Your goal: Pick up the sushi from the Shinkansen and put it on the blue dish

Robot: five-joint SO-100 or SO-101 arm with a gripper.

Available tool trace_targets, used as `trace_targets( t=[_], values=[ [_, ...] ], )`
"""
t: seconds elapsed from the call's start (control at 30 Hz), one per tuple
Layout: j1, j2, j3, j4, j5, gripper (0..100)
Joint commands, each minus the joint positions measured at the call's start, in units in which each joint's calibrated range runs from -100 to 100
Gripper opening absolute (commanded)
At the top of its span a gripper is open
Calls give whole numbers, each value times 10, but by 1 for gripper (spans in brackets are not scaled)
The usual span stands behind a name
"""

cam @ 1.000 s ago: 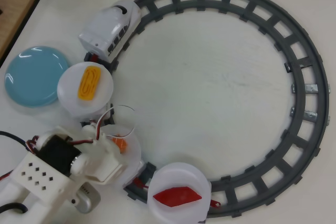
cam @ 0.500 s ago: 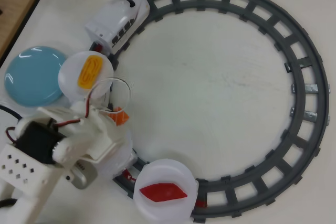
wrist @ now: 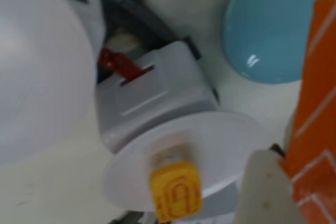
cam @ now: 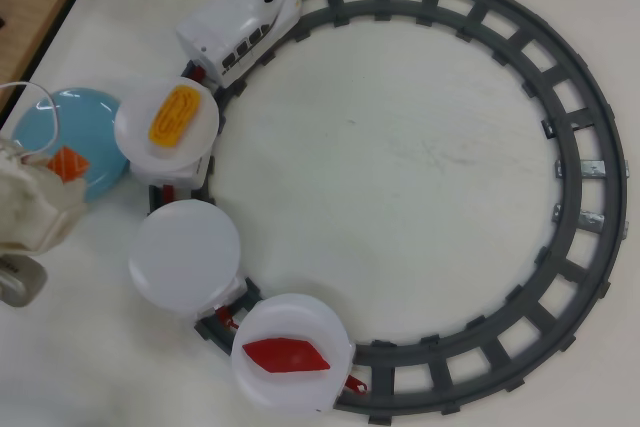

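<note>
My gripper (cam: 58,171) is at the left edge of the overhead view, shut on the orange sushi (cam: 68,163) with white stripes. It holds the piece over the lower part of the blue dish (cam: 70,127). In the wrist view the sushi (wrist: 315,108) fills the right edge beside one pale finger (wrist: 268,187), and the blue dish (wrist: 273,30) lies beyond it. The white Shinkansen (cam: 240,22) stands on the grey track at the upper left, with its plate cars behind it.
Three white plates ride the cars: one with a yellow egg piece (cam: 172,115), an empty one (cam: 185,255), and one with a red piece (cam: 288,355). The grey ring track (cam: 590,167) circles the table. The egg plate (wrist: 210,145) is close to the gripper.
</note>
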Motion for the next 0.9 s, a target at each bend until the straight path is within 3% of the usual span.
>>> trace_targets(
  t=[0.0,0.27,0.87],
  values=[
    [-35,-2,-24,-35,-19,3],
    [-67,137,-67,-107,-62,3],
    [-82,432,-333,-100,-90,3]
  ],
)
